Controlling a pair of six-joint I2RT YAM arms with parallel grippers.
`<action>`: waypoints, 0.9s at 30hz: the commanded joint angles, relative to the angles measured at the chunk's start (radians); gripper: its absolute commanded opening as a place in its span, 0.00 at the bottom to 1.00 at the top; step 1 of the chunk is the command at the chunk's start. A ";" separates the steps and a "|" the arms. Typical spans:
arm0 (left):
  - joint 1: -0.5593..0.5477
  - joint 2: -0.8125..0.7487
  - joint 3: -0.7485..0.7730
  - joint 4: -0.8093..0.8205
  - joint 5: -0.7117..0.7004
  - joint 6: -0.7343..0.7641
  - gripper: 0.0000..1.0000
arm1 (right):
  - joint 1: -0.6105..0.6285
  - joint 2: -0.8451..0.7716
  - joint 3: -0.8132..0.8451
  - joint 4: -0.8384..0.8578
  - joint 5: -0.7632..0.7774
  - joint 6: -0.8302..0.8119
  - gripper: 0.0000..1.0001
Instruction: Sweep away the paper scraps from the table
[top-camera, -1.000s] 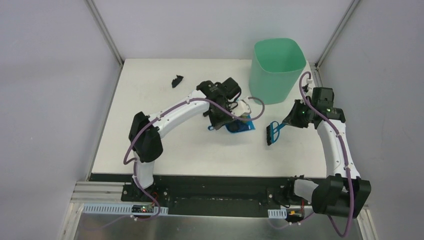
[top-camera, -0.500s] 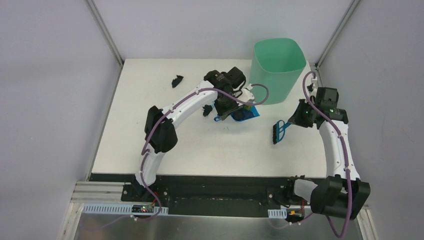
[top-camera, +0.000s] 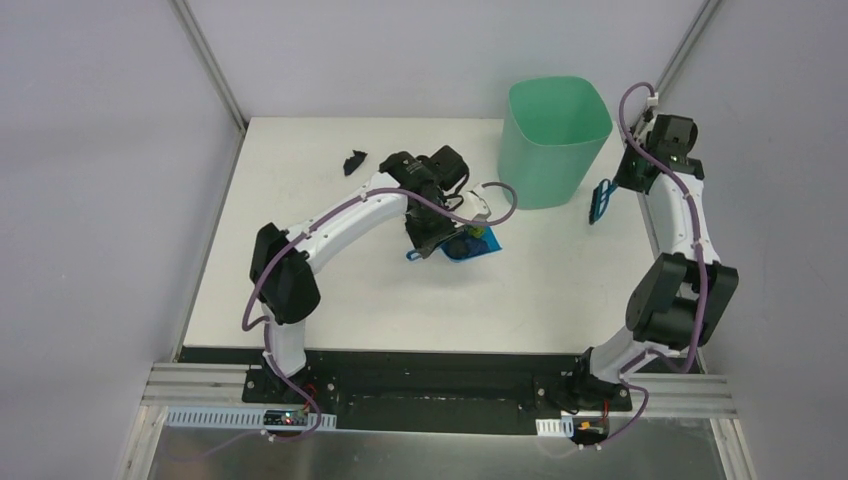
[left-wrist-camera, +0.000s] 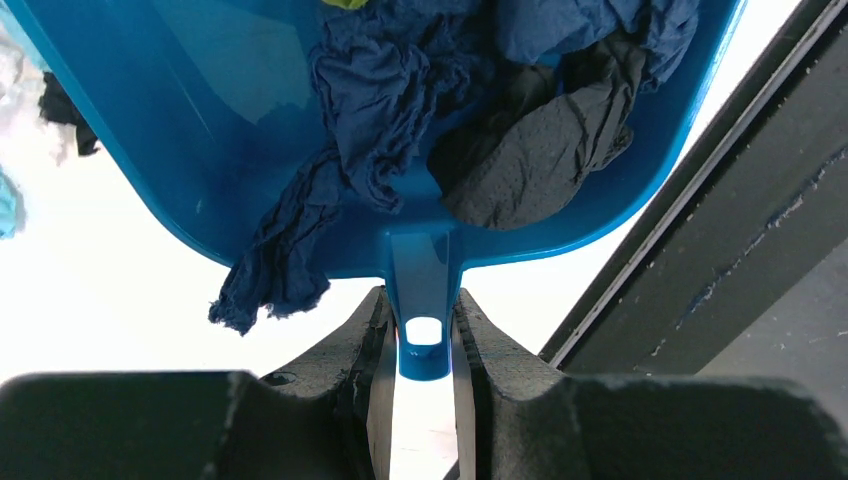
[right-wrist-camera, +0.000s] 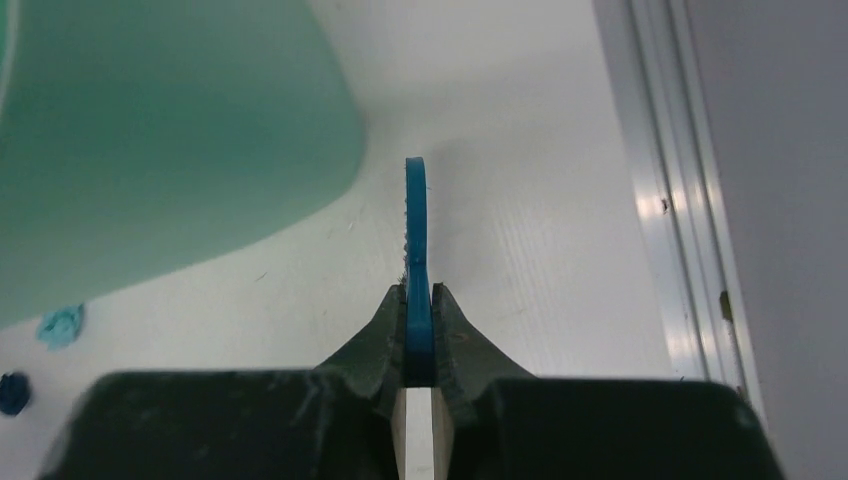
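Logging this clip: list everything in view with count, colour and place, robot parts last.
table: one, white, under everything.
bin: one, light green, upright at the table's far right.
dustpan: one, blue, mid-table, handle in the left claw.
paper scraps: several, mostly dark blue and black, piled in the dustpan; exact count unclear.
black scrap: one, on the table's far side, left of the dustpan.
loose scraps: one light teal, one dark blue, on the table by the bin.
brush: one, blue, just right of the bin, in the right claw.
left claw: one, black, shut on the dustpan's handle.
right claw: one, black, shut on the brush.
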 joint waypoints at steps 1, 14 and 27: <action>0.009 -0.100 -0.050 0.004 0.007 0.027 0.00 | -0.017 0.108 0.140 0.151 0.092 -0.052 0.00; 0.007 -0.133 -0.112 -0.007 0.110 0.013 0.00 | -0.042 -0.001 0.492 0.154 0.014 -0.043 0.00; 0.007 -0.138 -0.142 0.004 0.146 0.011 0.00 | 0.058 0.064 0.551 -0.045 -0.294 -0.160 0.00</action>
